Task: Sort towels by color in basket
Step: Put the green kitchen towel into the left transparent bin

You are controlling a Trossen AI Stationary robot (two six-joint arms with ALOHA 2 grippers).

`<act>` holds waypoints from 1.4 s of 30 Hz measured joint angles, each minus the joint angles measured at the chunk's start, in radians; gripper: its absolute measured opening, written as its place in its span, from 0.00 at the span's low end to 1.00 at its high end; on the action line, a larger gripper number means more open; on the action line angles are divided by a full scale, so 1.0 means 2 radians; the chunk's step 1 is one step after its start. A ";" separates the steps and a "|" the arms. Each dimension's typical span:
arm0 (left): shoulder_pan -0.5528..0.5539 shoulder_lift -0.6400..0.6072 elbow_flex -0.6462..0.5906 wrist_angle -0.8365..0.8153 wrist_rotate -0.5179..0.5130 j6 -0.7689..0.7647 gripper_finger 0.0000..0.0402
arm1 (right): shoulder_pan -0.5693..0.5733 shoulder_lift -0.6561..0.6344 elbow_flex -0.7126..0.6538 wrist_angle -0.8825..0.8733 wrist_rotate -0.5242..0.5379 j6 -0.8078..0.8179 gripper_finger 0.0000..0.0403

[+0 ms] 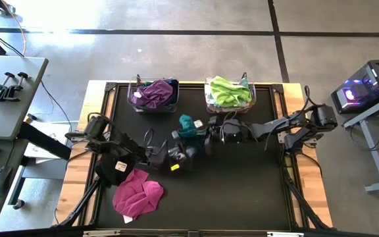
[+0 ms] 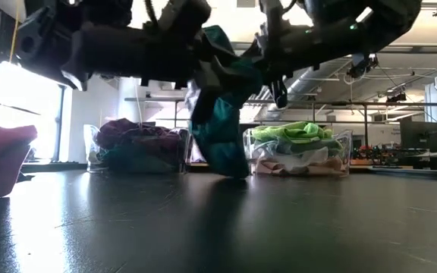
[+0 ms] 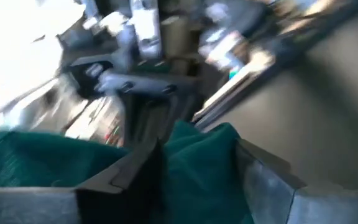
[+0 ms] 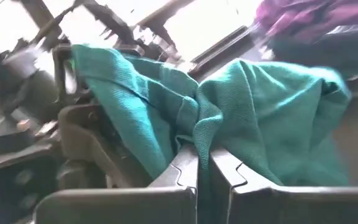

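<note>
**Teal towel held by the right arm above the bench**

The black bench (image 1: 242,191) fills the middle of the high view, with both dark arms reaching in toward its centre. At its far edge stand two clear baskets, side by side but apart. The left basket (image 1: 137,105) holds a purple towel (image 1: 153,92) on top, with darker cloth under it in the low view. The right basket (image 1: 250,99) holds a lime green towel (image 1: 229,91) on top, with pale cloths (image 2: 298,159) beneath it.

A magenta towel (image 1: 138,196) lies crumpled on the bench near the front left, beside the left arm's base and well apart from the baskets.

The teal towel (image 1: 188,125) is off the bench surface, between the two baskets and slightly in front of them. In the low view it hangs down between the arms, its lower end close to the bench; whether it touches cannot be told.

The right gripper (image 4: 204,163) comes in from the right, its fingers pressed together on a fold of the teal towel. The left gripper (image 3: 197,168) comes in from the left, and its fingers stand on either side of the same towel, open around the cloth.
</note>
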 joint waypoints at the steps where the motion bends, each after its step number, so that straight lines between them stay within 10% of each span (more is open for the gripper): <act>1: 0.003 0.006 0.004 0.010 -0.018 -0.008 0.48 | 0.000 0.000 0.000 0.001 0.007 0.000 0.00; 14: -0.043 -0.004 0.000 0.068 -0.136 0.059 0.38 | 0.011 -0.002 0.002 -0.016 -0.009 0.005 0.01; 42: -0.039 -0.004 0.000 -0.008 -0.131 0.016 0.49 | 0.057 -0.066 0.001 -0.123 -0.032 0.015 0.01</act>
